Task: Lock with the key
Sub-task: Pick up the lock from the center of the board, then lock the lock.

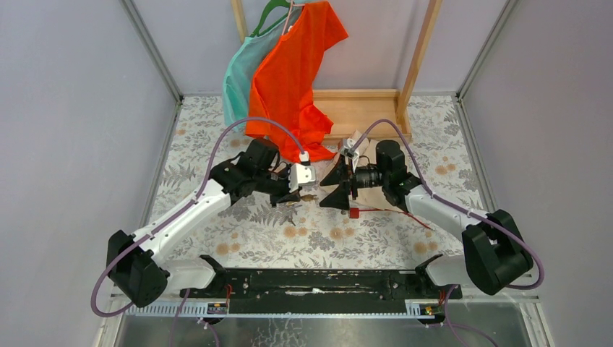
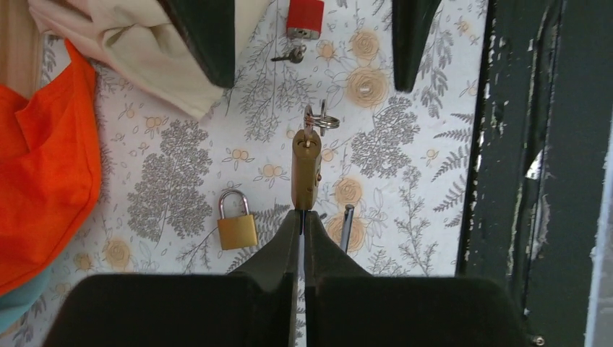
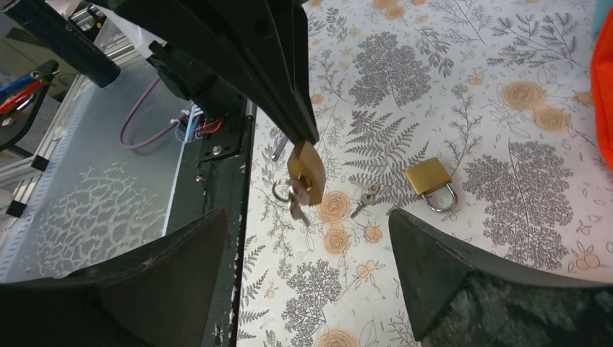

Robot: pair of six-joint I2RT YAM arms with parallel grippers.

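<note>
My left gripper (image 2: 303, 214) is shut on a brass padlock (image 2: 306, 166) and holds it above the table. A key on a ring (image 2: 321, 120) sticks in the padlock's end. A silver shackle leg (image 2: 348, 227) shows beside my fingers. In the right wrist view the held padlock (image 3: 306, 170) hangs with its keys (image 3: 292, 196) below the left fingers (image 3: 278, 69). My right gripper (image 3: 311, 267) is open and empty, facing the padlock from close by. In the top view both grippers meet at the table's middle: left gripper (image 1: 300, 194), right gripper (image 1: 323, 191).
A second brass padlock (image 2: 236, 225) and a loose key (image 3: 365, 196) lie on the floral cloth. A red padlock (image 2: 304, 17) with a key (image 2: 289, 54) lies near the right gripper. Orange shirt (image 1: 293, 72), teal garment (image 1: 242, 76) and wooden rack (image 1: 358, 108) stand behind. Black rail (image 1: 318, 282) along the front.
</note>
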